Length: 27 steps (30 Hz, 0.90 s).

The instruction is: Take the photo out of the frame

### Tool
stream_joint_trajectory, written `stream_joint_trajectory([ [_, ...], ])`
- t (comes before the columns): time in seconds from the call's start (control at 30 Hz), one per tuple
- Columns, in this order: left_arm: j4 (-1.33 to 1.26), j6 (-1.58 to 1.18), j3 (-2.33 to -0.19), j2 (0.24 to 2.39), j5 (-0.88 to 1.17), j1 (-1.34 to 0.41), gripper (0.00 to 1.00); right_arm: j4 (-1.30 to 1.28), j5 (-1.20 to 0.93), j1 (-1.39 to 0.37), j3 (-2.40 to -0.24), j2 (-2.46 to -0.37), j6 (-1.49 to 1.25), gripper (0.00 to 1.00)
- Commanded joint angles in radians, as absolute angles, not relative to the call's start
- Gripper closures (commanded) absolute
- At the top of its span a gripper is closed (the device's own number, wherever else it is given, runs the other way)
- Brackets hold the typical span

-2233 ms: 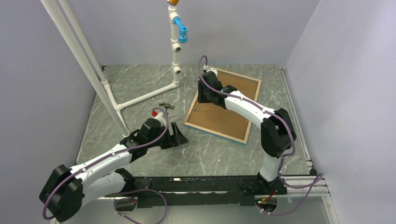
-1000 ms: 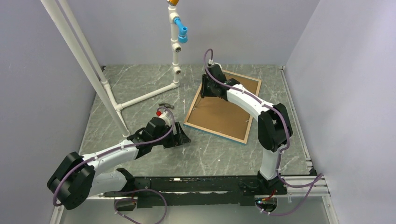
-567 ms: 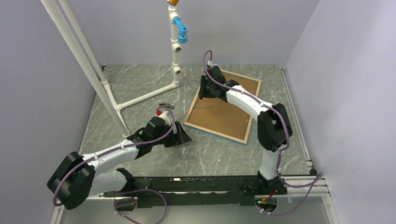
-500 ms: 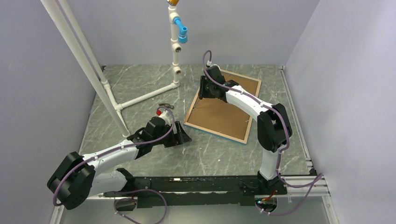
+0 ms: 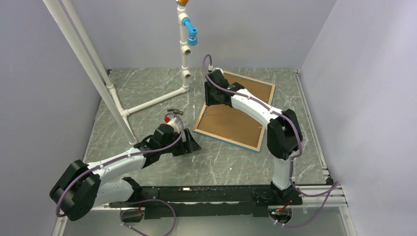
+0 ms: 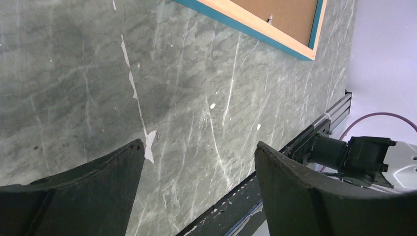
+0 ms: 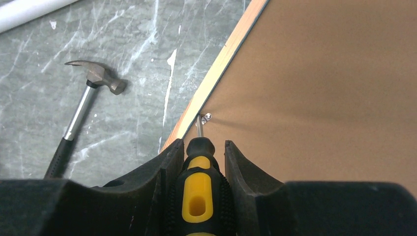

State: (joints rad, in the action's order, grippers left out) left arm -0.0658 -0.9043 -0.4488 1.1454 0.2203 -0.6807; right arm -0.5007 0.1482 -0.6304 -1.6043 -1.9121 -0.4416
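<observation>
The frame (image 5: pixel 235 110) lies face down on the marble table, its brown board up, with a pale wood rim and turquoise edge. The photo is hidden under the board. My right gripper (image 7: pixel 202 147) is shut on a yellow and black screwdriver (image 7: pixel 200 191). Its tip touches a small metal clip (image 7: pixel 208 116) at the board's left edge (image 7: pixel 216 69). In the top view that gripper (image 5: pixel 211 96) sits over the frame's left rim. My left gripper (image 5: pixel 189 145) is open and empty, low over the table, near the frame's near left corner (image 6: pixel 300 46).
A hammer (image 7: pixel 81 115) lies on the table left of the frame, also seen in the top view (image 5: pixel 172 113). A white pipe stand (image 5: pixel 184 54) with a blue fitting rises at the back, with slanted white poles (image 5: pixel 93 69) on the left. A black rail (image 5: pixel 206 194) runs along the near edge.
My right gripper has moved left along the frame toward its left rim with the screwdriver. My left arm moved slightly toward the frame early on, then stayed still.
</observation>
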Motion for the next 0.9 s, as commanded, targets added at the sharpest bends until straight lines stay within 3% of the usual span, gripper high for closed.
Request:
stream_joint_trajectory([
  [0.0, -0.108, -0.913, -0.438, 1.137, 0.23, -0.684, 0.14, -0.646, 0.225, -0.673, -1.693, -1.97, -0.358, 1.0],
  [0.4, -0.087, -0.91, -0.44, 1.133, 0.23, -0.684, 0.14, -0.733, 0.405, -0.709, -1.756, -1.993, -0.353, 1.0],
  [0.7, -0.081, -0.914, -0.418, 1.09, 0.217, -0.685, 0.14, -0.694, 0.302, -0.721, -1.67, -1.77, -0.381, 1.0],
  [0.87, -0.073, -0.916, -0.404, 1.074, 0.224, -0.685, 0.14, -0.745, 0.417, -0.714, -1.593, -1.668, -0.396, 1.0],
])
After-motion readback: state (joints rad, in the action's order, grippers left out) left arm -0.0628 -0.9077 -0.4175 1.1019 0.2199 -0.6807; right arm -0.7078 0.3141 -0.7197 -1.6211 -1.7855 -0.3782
